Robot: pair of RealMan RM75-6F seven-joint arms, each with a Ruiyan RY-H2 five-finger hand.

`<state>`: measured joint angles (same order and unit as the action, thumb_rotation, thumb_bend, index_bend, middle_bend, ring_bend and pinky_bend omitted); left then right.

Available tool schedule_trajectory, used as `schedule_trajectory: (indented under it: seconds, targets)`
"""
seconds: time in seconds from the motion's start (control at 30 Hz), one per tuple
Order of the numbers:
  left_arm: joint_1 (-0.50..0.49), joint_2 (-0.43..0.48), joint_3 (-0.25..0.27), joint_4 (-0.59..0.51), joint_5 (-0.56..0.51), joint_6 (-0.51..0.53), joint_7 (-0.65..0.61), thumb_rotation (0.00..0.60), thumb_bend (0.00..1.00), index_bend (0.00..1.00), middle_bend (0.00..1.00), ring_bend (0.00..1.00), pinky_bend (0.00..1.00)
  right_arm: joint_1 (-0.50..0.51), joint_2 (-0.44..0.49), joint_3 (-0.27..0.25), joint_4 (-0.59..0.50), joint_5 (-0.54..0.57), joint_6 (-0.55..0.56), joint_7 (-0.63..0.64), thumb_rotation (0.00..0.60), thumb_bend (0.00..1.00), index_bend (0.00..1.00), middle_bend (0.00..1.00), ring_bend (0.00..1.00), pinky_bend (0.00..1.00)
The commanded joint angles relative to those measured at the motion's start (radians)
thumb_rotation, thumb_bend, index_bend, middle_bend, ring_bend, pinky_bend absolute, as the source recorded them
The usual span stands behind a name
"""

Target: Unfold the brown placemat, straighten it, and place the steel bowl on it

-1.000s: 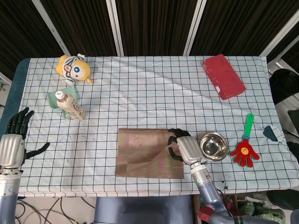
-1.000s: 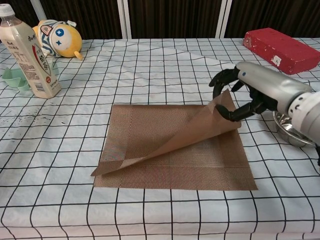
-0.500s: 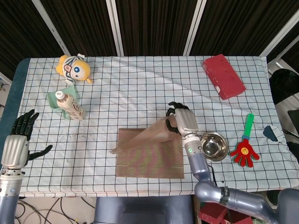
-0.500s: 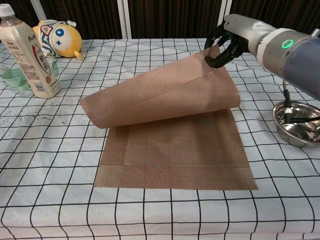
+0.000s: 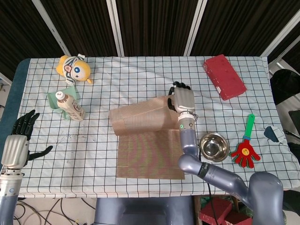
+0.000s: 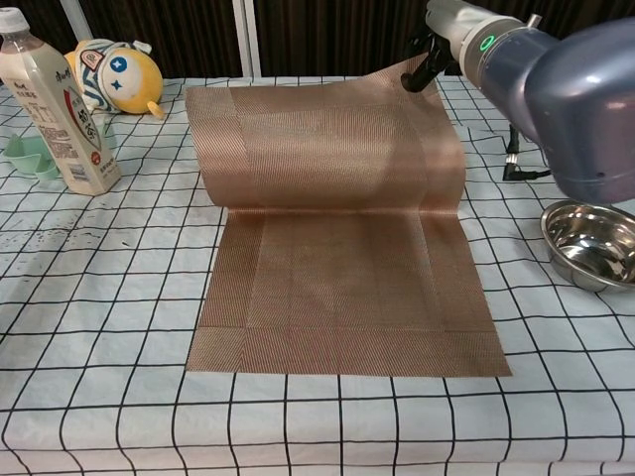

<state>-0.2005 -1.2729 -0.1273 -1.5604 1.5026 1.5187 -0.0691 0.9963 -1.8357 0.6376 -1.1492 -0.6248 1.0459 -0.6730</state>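
Head view: my right hand (image 5: pixel 182 100) pinches the brown placemat (image 5: pixel 147 140) corner aloft; my left hand (image 5: pixel 18 143) hangs spread, holding nothing.

placemat (image 6: pixel 337 288): brown, fine diagonal weave | tablecloth (image 5: pixel 140 89): white, black grid | bowl (image 6: pixel 590 243): shiny steel | block (image 5: pixel 224 76): red | clapper (image 5: pixel 246 151): red, green handle

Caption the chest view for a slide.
Right hand lifts the brown placemat's far half upright; steel bowl waits beside it.
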Motion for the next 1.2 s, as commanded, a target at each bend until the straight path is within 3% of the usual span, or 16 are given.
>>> schedule_trajectory:
  seconds: [0.03,0.17,0.37,0.7,0.87,1.03,1.2]
  targets:
    - [-0.001,0.001,0.0,-0.002,-0.001,-0.001,0.001,0.6,0.04,0.0,0.0,0.02,0.07,0.046,-0.032,0.005,0.079,0.016,-0.022,0.013,0.6,0.32,0.54,0.15,0.15,0.22]
    - [-0.002,-0.001,0.0,-0.003,-0.005,-0.005,0.006,0.6,0.04,0.0,0.0,0.02,0.07,0.067,-0.043,-0.006,0.131,0.045,-0.05,-0.001,0.6,0.2,0.23,0.08,0.13,0.22]
    - [-0.005,-0.006,0.002,-0.004,-0.007,-0.012,0.017,0.6,0.04,0.0,0.0,0.02,0.07,0.066,-0.036,-0.033,0.124,0.06,-0.05,-0.001,0.6,0.11,0.01,0.05,0.12,0.22]
    - [-0.004,-0.007,-0.002,-0.006,-0.012,-0.009,0.016,0.6,0.04,0.0,0.0,0.02,0.07,0.062,-0.009,-0.046,0.068,0.052,-0.023,0.02,0.6,0.09,0.0,0.05,0.12,0.22]
    - [-0.004,-0.007,-0.001,-0.006,-0.011,-0.009,0.016,0.6,0.04,0.0,0.0,0.02,0.07,0.032,0.023,-0.078,-0.02,0.032,0.002,0.02,0.6,0.09,0.01,0.05,0.12,0.22]
    - [-0.003,-0.006,-0.001,-0.005,-0.008,-0.006,0.015,0.6,0.04,0.0,0.0,0.02,0.07,-0.04,0.091,-0.153,-0.189,-0.018,0.043,0.018,0.6,0.04,0.06,0.05,0.12,0.22]
    - [-0.002,-0.007,-0.003,-0.003,-0.006,0.001,0.016,0.6,0.04,0.0,0.0,0.02,0.07,-0.124,0.172,-0.269,-0.378,-0.106,0.099,0.004,0.6,0.02,0.06,0.05,0.12,0.22]
